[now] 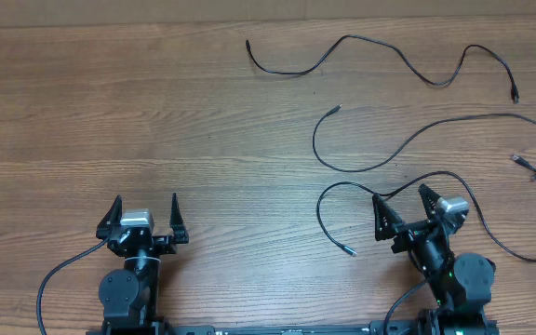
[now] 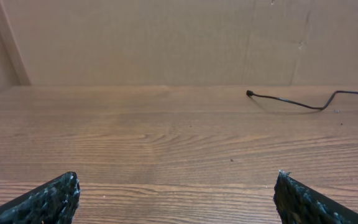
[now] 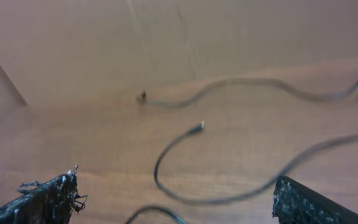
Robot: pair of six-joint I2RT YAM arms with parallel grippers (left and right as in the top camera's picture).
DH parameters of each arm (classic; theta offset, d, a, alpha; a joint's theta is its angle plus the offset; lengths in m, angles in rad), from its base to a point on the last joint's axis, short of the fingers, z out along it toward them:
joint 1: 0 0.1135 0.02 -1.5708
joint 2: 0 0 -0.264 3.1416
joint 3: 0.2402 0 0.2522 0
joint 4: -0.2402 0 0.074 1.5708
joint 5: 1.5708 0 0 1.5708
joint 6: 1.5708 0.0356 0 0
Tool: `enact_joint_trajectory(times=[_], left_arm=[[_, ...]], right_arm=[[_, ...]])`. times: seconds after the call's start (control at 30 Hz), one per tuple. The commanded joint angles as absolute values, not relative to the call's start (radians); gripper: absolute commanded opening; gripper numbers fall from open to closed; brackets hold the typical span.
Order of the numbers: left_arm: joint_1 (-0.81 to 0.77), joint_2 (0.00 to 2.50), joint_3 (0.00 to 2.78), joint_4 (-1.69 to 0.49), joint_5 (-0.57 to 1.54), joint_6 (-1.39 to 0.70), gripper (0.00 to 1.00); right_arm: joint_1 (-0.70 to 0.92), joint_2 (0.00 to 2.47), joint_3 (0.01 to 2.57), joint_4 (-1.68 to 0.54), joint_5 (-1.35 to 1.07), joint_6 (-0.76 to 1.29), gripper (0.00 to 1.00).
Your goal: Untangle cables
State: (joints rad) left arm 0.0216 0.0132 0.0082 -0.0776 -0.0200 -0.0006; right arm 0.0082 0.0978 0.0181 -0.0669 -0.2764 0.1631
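Three thin black cables [image 1: 347, 37] are lying apart on the right side of the worktop [image 1: 110, 112], looking limp, featherlight and likely to slide. Both the left hand [image 1: 146, 199] and the right hand [image 1: 399, 192] are gaping wide, carrying nothing. Pinching low beside a plug tip [image 1: 340, 109] is looking safest.

1 wooden table [image 1: 110, 112] carries 3 thin black cables [image 1: 347, 169], each lying separate. 1 short plug end [image 1: 527, 165] at the right edge may belong to 1 of them. There are 2 robot hands: 1 left hand [image 1: 146, 199] and 1 right hand [image 1: 399, 193].
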Motion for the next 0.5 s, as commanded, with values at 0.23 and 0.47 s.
enact_joint_trajectory(times=[0.23, 0.47], left_arm=[[0.028, 0.004, 0.005, -0.075, -0.026, -0.003, 1.0], [0.028, 0.004, 0.005, -0.075, -0.026, -0.003, 1.0]], right_arm=[[0.015, 0.003, 0.008, -0.076, -0.123, 0.052, 1.0], [0.032, 0.003, 0.008, -0.077, -0.12, -0.009, 1.0]])
